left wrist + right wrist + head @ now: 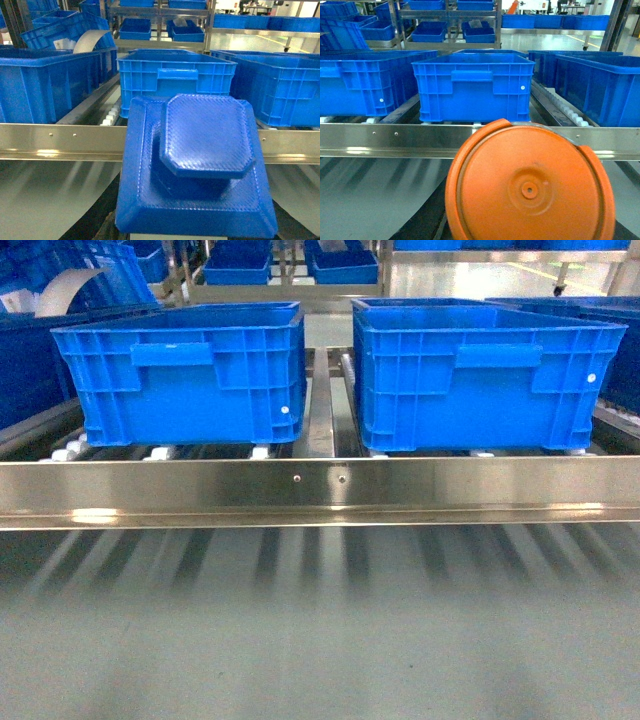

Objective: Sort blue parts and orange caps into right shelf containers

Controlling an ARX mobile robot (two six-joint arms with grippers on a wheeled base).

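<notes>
A: Head view, left to right?

B: Two blue crates on the roller shelf. Left crate (pixel 180 370) sits left of centre, right crate (pixel 485 375) right of centre, narrow gap btwn them w/ a steel divider. Steel front rail (pixel 320 490) runs across the frame below both. More blue bins (pixel 240 262) along the top edge, on racks behind. No arms or grippers in this view.

A: Left wrist cam?

B: Blue part (pixel 200 165) fills the lower centre, very close to the lens: square stepped base w/ an octagon-ish raised block on top, woven texture. Crates behind it in the upper half, one dead centre, others at left and right edges. Rail crosses mid-frame, partly hidden by the part. Left gripper fingers are clamped on it.

A: Right wrist cam?

B: Orange cap (pixel 530 185) at lower centre-right, round, face toward the lens, small hub in the middle, rim cut off by the bottom edge. Crate behind at centre, more at both sides. Right gripper fingers are clamped on the cap.
</notes>
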